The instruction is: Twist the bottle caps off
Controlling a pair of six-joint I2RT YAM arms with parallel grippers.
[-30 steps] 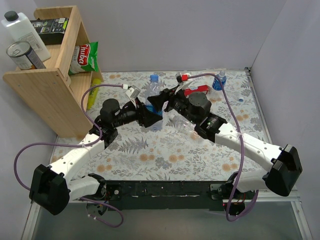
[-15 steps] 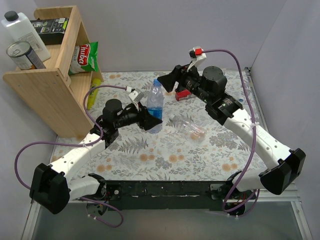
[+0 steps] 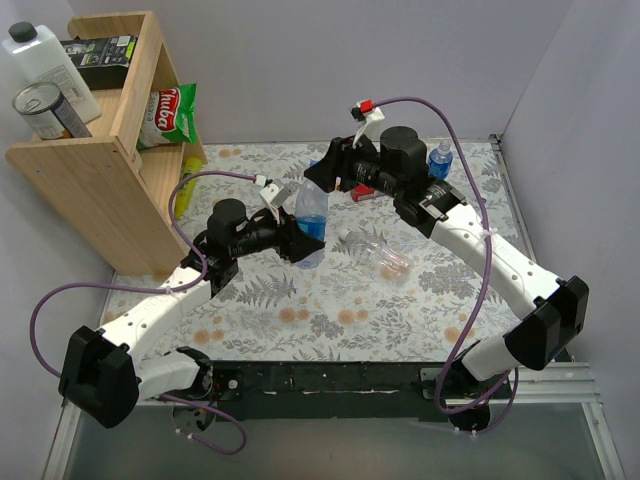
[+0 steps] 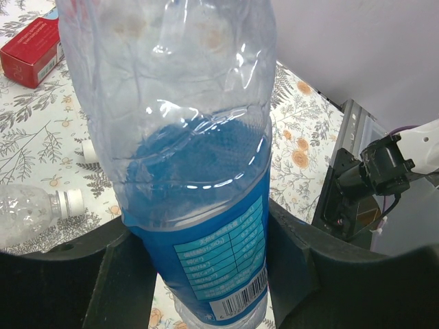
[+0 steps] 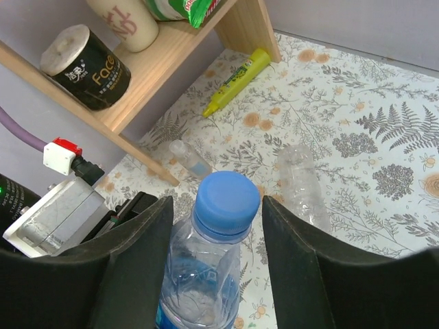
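Note:
A clear water bottle [image 3: 311, 215] with a blue label is held upright above mid-table, and my left gripper [image 3: 305, 238] is shut on its lower body. In the left wrist view the label [image 4: 219, 260] fills the space between the black fingers [image 4: 291, 253]. The bottle cap [image 5: 227, 195] on it is blue and sits on the neck. My right gripper [image 5: 216, 205] straddles this cap from the side, open, with a small gap on each side. A second clear bottle [image 3: 375, 250] lies on its side to the right, its whitish cap [image 4: 70, 202] on.
A wooden shelf [image 3: 90, 130] with cans and packets stands at the left, a yellow tube [image 3: 182, 195] at its foot. A red box [image 3: 362, 190] lies behind the bottle. Another small blue-capped bottle [image 3: 438, 160] stands at the back right.
My right arm swung from beside the held bottle up and back, then came to the held bottle's top, its jaws narrowing around the cap. The left gripper kept its grip in place.

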